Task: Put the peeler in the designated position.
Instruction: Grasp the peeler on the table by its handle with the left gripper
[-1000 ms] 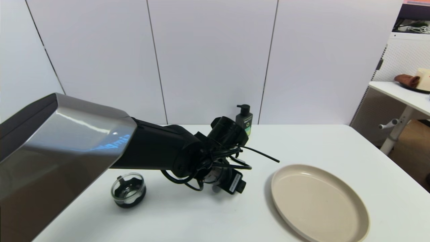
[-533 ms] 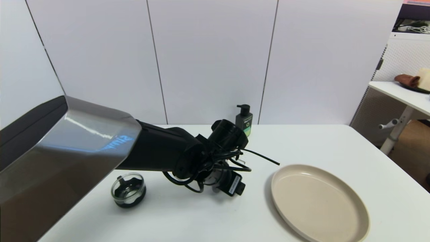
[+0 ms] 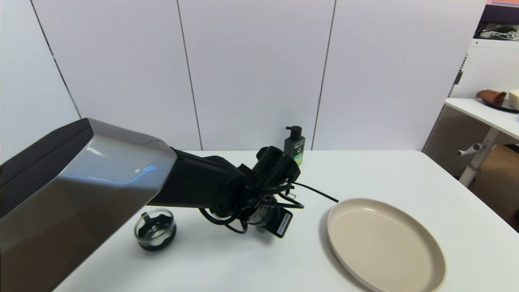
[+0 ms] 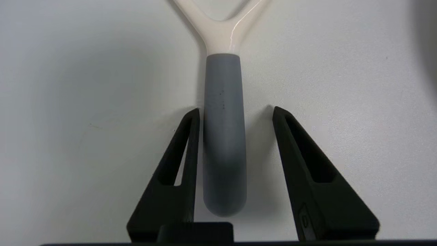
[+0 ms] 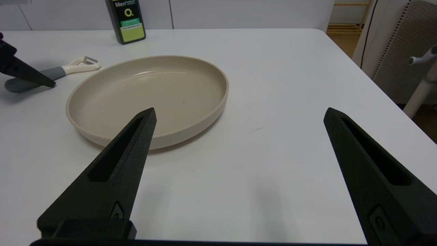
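The left gripper (image 4: 235, 112), fingers apart, straddles the peeler (image 4: 223, 130) lying flat on the counter (image 4: 85, 102), positioned either to grasp or release it.

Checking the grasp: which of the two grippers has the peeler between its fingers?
The left gripper: the peeler lies between its open fingers. The right gripper straddles only bare table.

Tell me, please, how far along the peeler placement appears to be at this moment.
Not done yet: the peeler lies flat on the white table, beside the beige plate, not on it. In hand: the left gripper straddles the grey handle with its fingers open; one touches it, the other stands clear. Left: closing the fingers on the handle. The right gripper hangs open near the plate.
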Robot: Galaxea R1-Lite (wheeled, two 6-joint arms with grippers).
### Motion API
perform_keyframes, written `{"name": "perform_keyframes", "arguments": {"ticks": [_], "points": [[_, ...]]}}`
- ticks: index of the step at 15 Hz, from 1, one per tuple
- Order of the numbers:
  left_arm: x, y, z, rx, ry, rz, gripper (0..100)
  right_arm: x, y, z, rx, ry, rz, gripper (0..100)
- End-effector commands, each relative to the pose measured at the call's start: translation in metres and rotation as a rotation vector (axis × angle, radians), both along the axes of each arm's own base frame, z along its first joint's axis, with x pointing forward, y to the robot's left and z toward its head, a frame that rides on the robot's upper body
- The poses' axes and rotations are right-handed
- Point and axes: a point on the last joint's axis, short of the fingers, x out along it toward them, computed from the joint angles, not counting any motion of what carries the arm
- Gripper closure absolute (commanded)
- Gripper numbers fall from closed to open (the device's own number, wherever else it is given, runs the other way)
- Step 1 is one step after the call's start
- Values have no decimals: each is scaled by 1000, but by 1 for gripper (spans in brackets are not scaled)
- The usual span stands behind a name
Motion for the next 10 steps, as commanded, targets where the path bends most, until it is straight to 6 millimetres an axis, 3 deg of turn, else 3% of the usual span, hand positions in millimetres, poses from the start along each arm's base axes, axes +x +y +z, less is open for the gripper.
{"name": "perform_keyframes", "arguments": {"ticks": [1, 4, 8, 10], "points": [[0, 0, 0, 2, 1, 2, 100, 0, 0, 0, 0, 1, 0, 0], [-2, 2, 12, -22, -23, 3, 100, 0, 0, 0, 0, -1, 0, 0], [-13, 37, 90, -104, -215, 110, 100, 0, 0, 0, 0, -1, 0, 0], [-25, 81, 136, -80, -324, 250, 100, 0, 0, 0, 0, -1, 0, 0]]}}
